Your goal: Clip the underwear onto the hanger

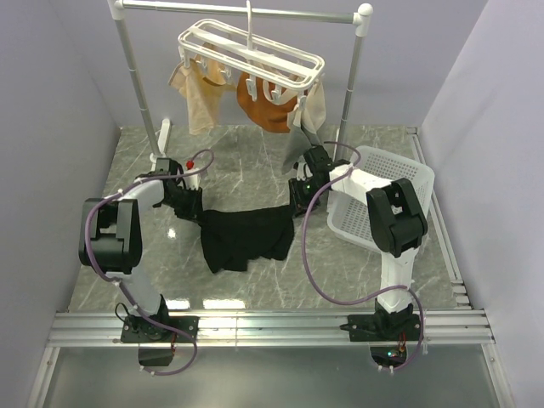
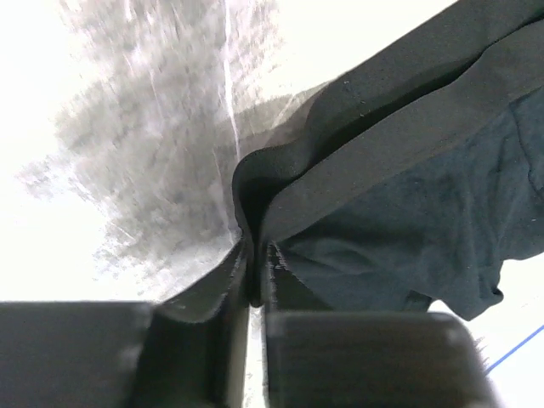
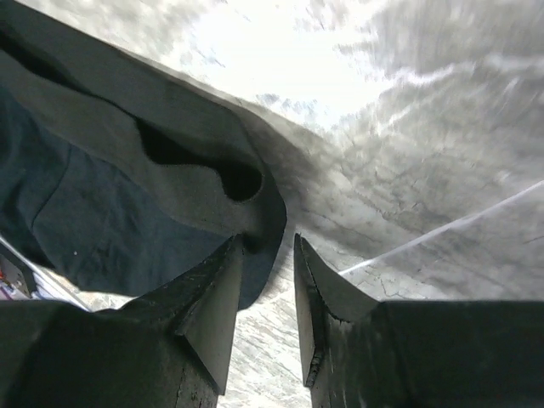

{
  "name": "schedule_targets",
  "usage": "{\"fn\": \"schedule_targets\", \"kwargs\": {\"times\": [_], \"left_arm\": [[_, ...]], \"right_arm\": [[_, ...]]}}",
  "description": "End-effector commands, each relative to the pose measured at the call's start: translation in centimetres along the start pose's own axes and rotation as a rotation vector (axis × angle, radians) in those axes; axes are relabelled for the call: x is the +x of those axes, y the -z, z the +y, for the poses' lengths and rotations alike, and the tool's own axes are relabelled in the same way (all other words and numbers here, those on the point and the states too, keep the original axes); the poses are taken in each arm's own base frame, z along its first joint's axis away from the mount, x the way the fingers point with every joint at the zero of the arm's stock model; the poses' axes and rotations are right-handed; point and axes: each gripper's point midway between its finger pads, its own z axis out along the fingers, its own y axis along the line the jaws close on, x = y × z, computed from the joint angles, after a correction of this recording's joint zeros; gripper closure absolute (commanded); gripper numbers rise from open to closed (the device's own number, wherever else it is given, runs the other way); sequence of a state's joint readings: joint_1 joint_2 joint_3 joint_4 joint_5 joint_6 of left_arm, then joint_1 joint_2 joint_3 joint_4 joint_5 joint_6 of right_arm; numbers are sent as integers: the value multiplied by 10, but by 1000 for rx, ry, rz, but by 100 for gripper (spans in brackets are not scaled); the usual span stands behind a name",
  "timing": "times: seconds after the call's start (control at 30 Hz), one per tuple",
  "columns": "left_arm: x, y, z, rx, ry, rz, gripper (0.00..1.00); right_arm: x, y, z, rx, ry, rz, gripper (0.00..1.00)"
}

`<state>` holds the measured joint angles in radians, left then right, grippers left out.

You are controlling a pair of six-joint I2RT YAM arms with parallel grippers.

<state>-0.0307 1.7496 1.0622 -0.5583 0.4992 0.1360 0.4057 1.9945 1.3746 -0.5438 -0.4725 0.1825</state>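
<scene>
The black underwear (image 1: 242,238) lies spread out on the marble table between my two arms. My left gripper (image 1: 194,206) is at its left waistband corner; in the left wrist view the jaws (image 2: 257,255) are pinched shut on the folded waistband of the underwear (image 2: 408,212). My right gripper (image 1: 297,200) is at the right corner; in the right wrist view it (image 3: 268,240) is open, with the waistband edge of the underwear (image 3: 127,204) resting against its left finger and partly in the gap. The white hanger (image 1: 251,51) hangs from the rail at the back.
Tan garments (image 1: 200,98) and an orange garment (image 1: 263,106) hang clipped under the hanger. The metal rail stand (image 1: 136,68) spans the back. A white laundry basket (image 1: 357,223) stands at the right beside my right arm. Walls close in on both sides.
</scene>
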Motion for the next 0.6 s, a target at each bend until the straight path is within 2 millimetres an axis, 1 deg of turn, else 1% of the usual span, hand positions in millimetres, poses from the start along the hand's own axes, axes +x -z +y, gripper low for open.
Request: {"fn": "schedule_targets", "kwargs": {"times": [0.0,0.03,0.1,0.17,0.2,0.27,0.43,0.53,0.57], "left_arm": [[-20,5,2,-2,-59,-34,90],[-19,5,3,4,-59,-28,92],[-18,2,5,3,-56,-17,96],[-16,-1,6,11,-52,-3,98],[-15,-1,8,12,-51,2,99],[-14,-4,8,24,-50,12,99],[-9,-7,10,32,-46,30,99],[-6,-9,13,35,-51,47,100],[-3,-11,15,37,-47,58,100]], "right_arm": [[-31,13,8,-1,67,-73,62],[-36,14,9,-6,73,-82,62],[-36,9,12,-33,75,-70,62],[-38,7,15,-57,76,-69,62],[-36,3,15,-67,74,-56,62],[-33,-1,20,-96,68,-43,61],[-22,-12,11,-96,52,-11,59],[-18,-11,12,-117,46,-1,55],[-18,-7,15,-137,45,-3,52]]}}
